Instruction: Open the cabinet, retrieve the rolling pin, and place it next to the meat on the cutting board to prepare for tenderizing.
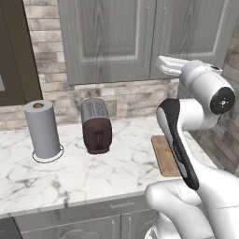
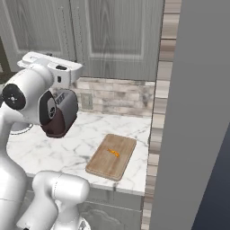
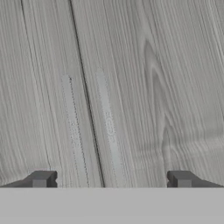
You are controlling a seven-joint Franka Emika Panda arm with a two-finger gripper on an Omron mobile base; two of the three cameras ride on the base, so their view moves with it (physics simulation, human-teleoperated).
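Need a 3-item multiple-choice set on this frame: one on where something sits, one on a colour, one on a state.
1. Where does the meat lie?
A. on the cutting board
B. on top of the toaster
C. beside the paper towel roll

2. What colour is the toaster's body?
A. bright yellow
B. dark maroon
C. white

3. What state are the cabinet doors in?
A. both shut
B. left one swung wide
C. both removed

Answers:
1 A, the orange scrap rests on the board's top in the right base view.
2 B, its end face is dark maroon under a grey slotted top.
3 A, both panels lie flush, and the hand view shows the closed seam between the handles, with the open claw facing it.
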